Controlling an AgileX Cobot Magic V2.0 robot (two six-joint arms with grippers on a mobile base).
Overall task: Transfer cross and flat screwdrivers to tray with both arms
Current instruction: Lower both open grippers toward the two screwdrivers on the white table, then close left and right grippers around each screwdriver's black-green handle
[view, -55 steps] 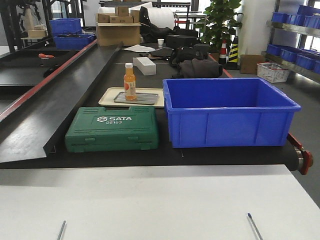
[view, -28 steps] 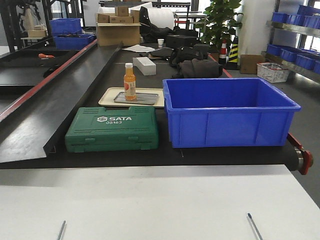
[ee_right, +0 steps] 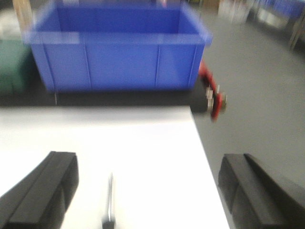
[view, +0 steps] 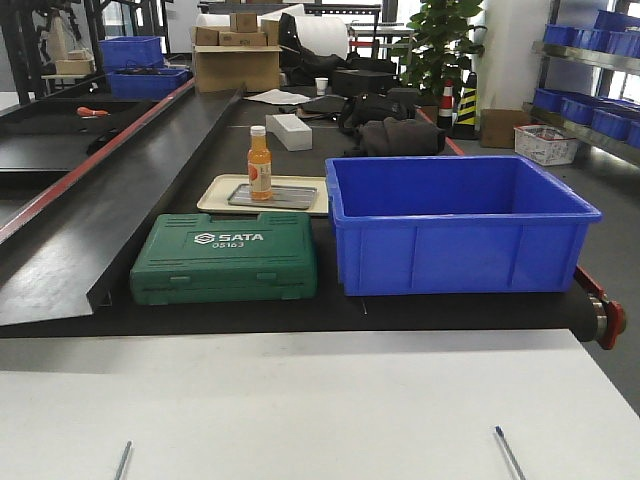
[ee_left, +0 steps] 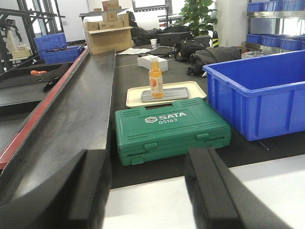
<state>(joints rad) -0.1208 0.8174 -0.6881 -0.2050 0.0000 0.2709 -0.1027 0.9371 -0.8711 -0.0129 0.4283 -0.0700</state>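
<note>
The job has not really begun. Both screwdrivers lie on the white table (view: 320, 400) close to me, well apart from each other. The left screwdriver (view: 123, 461) is at the bottom left of the front view and the right screwdriver (view: 508, 452) is at the bottom right. The tray (view: 295, 197) is far off on the black belt. It sits on a cream tray (view: 212, 198) behind the green case (view: 225, 258), beside the blue crate (view: 460, 245). No screwdriver is in it. Only a bottle (view: 260, 165) stands on it. So I have both tools left to pick up, carry over and put down.

My left gripper (ee_left: 151, 191) is spread wide and holds nothing. It looks out over the table edge at the green case. My right gripper (ee_right: 147, 188) is also spread wide and holds nothing. A thin shaft lies on the table between its fingers, not touching them. I think that is the right screwdriver.

There is a lot I cannot see. The front view cuts off both screwdrivers, so only a bit of each shaft shows and no handles. I cannot tell which one is cross and which is flat. My left wrist view shows no screwdriver at all. My right wrist view is very blurry.
</note>
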